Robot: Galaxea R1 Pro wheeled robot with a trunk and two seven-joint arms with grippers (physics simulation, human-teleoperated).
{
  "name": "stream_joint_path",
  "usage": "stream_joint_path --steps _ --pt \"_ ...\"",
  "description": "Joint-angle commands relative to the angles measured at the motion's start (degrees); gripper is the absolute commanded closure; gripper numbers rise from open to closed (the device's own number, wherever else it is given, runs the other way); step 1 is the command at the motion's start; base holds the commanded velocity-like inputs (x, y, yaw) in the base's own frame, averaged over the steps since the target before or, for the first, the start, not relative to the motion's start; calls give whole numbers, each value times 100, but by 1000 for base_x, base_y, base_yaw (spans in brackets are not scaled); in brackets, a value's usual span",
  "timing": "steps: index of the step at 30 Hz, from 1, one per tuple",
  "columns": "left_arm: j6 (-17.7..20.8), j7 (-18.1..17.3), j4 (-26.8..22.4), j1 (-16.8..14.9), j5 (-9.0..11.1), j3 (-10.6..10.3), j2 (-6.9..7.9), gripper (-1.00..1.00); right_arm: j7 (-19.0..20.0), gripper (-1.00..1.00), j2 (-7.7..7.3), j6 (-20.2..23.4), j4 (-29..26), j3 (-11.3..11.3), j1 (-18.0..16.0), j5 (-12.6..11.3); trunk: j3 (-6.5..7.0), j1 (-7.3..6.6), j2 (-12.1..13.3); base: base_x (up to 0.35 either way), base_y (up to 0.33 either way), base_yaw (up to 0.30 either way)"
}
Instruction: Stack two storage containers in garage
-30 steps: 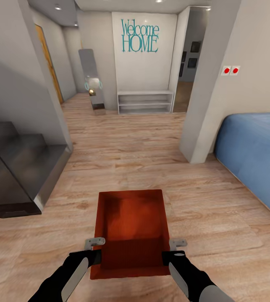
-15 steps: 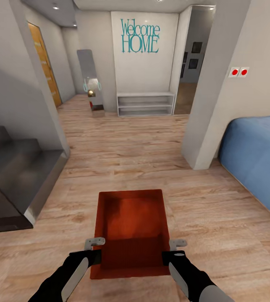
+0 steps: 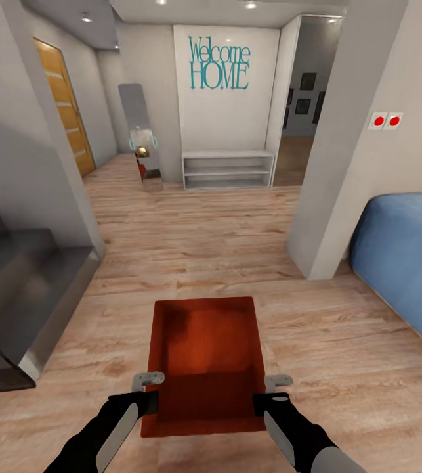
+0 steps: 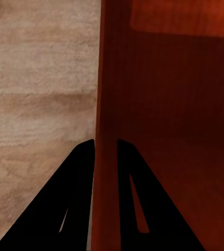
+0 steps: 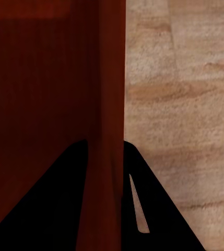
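An orange-red open-top storage container (image 3: 205, 355) hangs in front of me above the light wood plank floor, held by both arms. My left gripper (image 3: 149, 387) is shut on its left wall, one finger inside and one outside; the same wall (image 4: 105, 104) runs between the black fingers (image 4: 75, 198) in the left wrist view. My right gripper (image 3: 271, 389) is shut on the right wall, and the right wrist view has that wall (image 5: 107, 94) pinched between its fingers (image 5: 143, 204). The container is empty.
Dark grey stairs (image 3: 20, 282) rise at the left. A grey wall corner (image 3: 329, 197) and a blue sofa (image 3: 407, 256) stand at the right. Ahead are a white low shelf (image 3: 228, 169) under a "Welcome HOME" sign (image 3: 218, 62), a wooden door (image 3: 66, 112) and a doorway (image 3: 299, 125).
The whole view has shifted: I have rolled forward, so stairs, wall corner and sofa slid outward and nearer. Both grippers keep the same hold on the container.
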Motion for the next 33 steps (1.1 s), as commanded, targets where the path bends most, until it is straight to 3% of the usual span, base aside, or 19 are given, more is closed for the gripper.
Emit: stream_joint_path --steps 1,33 --pt "-443 56 -82 -8 7 3 9 100 -29 100 -8 31 -1 6 1 -69 0 3 -2 342 0 0" --pt "-443 56 -82 -8 7 12 9 100 -29 100 -8 29 -1 6 1 -69 19 3 -2 342 0 0"
